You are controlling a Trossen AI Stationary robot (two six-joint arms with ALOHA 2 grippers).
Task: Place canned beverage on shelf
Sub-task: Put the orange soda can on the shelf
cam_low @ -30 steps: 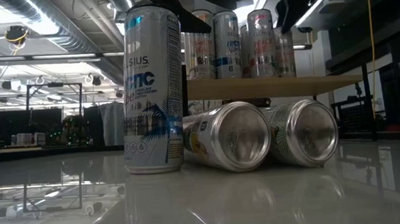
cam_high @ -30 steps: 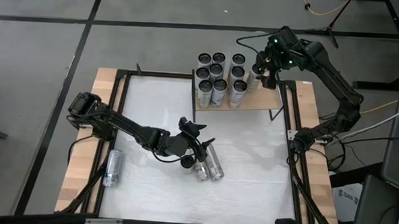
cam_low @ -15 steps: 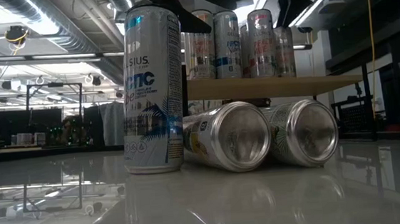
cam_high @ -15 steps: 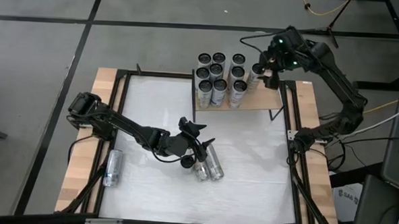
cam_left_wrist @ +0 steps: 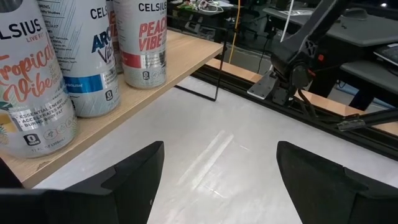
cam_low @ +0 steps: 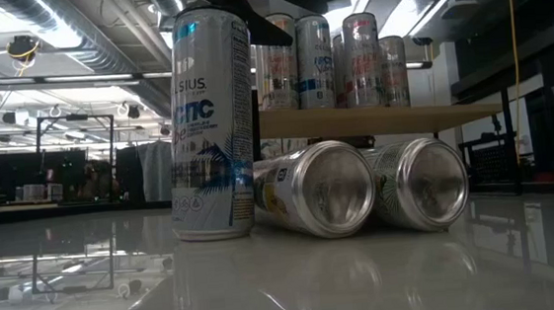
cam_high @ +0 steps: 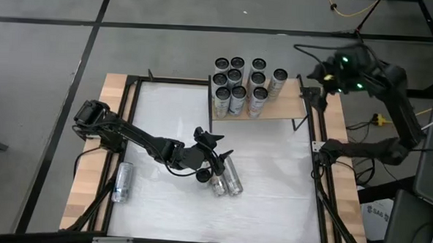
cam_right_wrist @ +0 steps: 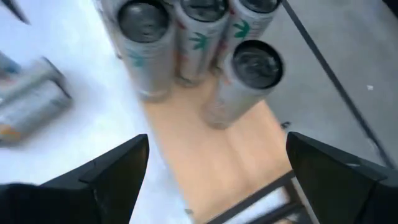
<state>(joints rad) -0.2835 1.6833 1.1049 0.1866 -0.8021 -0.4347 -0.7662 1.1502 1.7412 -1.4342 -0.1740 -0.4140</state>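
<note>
Ten cans stand upright on the shelf (cam_high: 279,106). The newest can (cam_high: 278,79) sits alone at the shelf's right side, just beside the packed group (cam_high: 236,84). Right gripper (cam_high: 323,76) is released and empty, jaws wide, up off the shelf past its right edge. Left gripper (cam_high: 209,159) hovers mid-bench (cam_high: 272,190), jaws apart over bare surface; it grips nothing. Two cans (cam_high: 228,181) lie beside it. One can (cam_high: 122,181) lies at the bench's left edge.
</note>
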